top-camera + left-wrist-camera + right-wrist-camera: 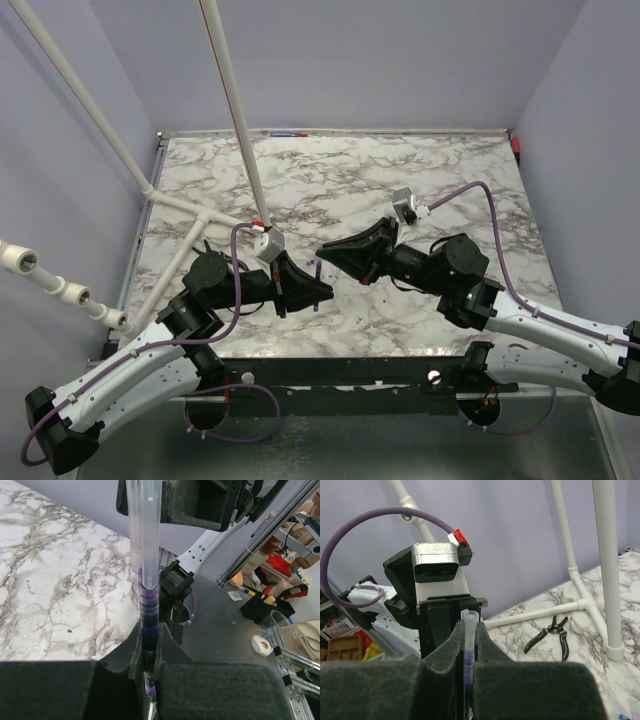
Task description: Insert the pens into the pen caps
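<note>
- Looking along both wrist views, the blue pen (pixel 145 535) ran straight through both finger gaps, so pen and blue cap (pixel 149 607) shared one axis.
- Cap end sat low in the left wrist view, at the left claw (pixel 149 652). The clear barrel ran away from it to the right claw (pixel 468 635).
- The barrel's open end poked just past the right fingertips (pixel 454 645) in that view.
- Left claw: clenched on the dark blue ribbed piece, which I took to be the cap. Fingers were tight on both sides, no visible gap.
- Right claw: clenched on the clear barrel further up, with violet ink showing inside between the pads.
- Neither arm was nearer. Both were already on the part, tips facing each other, close together, above the middle of the desk (pixel 60 580).
- From above, the pen was thin but could be made out between the claws, though I could not tell whether it stood upright or leaned.
- Judgement: barrel met cap with no visible offset or kink at the joint. Any further push had to go purely along that shared axis, since side load would bend the thin barrel.
- Could not tell seating depth; the cap's lower end stuck out past the left fingers.
- Pliers (pixel 552 635) lay on the desk well clear of both claws.
</note>
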{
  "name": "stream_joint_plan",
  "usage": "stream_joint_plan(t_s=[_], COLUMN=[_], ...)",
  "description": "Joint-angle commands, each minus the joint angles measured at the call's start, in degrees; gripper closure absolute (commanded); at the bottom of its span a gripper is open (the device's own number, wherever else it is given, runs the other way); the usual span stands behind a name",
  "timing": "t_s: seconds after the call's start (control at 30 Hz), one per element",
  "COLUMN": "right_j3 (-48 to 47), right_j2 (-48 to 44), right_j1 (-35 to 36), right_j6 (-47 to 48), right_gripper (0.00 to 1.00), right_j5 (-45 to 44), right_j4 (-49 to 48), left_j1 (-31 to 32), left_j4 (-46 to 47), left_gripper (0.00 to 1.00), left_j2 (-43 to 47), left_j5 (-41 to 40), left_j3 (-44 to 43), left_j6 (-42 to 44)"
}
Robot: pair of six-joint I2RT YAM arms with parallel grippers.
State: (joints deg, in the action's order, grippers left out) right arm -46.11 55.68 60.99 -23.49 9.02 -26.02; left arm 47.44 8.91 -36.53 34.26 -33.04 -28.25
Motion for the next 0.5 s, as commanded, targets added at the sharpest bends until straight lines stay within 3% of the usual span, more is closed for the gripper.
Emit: stream_joint_plan(t_s=[0.0, 0.47], right_j3=[1.10, 1.68], right_j2=[-0.99, -0.52], right_j1=[0.61, 1.53], right_j6=[0.63, 0.53], right_gripper=[0.99, 0.99], right_j5=[-1.85, -1.87], right_j4=[0.60, 3.14], left_j1=[0.10, 0.08], left_j4=[1.40, 0.66], left_gripper=[1.00, 1.00], left_j2=[0.58, 0.95], left_j5=[-0.59, -1.65], left_j3=[0.65, 0.35], left_j6=[0.20, 1.00])
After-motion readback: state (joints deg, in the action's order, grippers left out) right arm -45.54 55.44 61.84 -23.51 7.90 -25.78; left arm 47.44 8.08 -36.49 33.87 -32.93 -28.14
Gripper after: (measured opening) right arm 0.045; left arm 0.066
